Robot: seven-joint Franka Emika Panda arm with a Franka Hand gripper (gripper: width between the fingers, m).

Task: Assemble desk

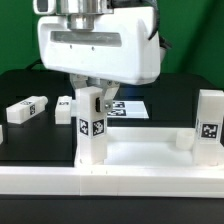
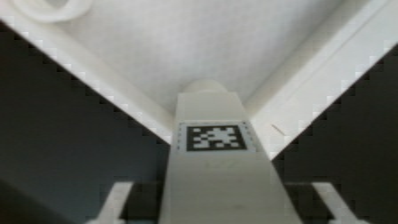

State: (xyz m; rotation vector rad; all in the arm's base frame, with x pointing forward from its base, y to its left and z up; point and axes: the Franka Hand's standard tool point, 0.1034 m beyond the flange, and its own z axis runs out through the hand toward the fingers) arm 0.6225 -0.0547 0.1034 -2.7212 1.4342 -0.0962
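The fingers (image 2: 121,205) are closed on the upright leg (image 1: 92,122) at the tabletop (image 1: 150,152) corner, a second leg (image 1: 210,120) stands near, and a third leg (image 1: 26,109) and fourth leg (image 1: 65,108) lie on the bench (image 1: 30,142).

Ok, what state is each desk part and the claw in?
claw: closed, holding one leg
held leg: upright at a tabletop corner
second standing leg: upright at another corner
loose leg nearest the claw: lying on the table
other loose leg: lying on the table
tabletop: flat, rim up
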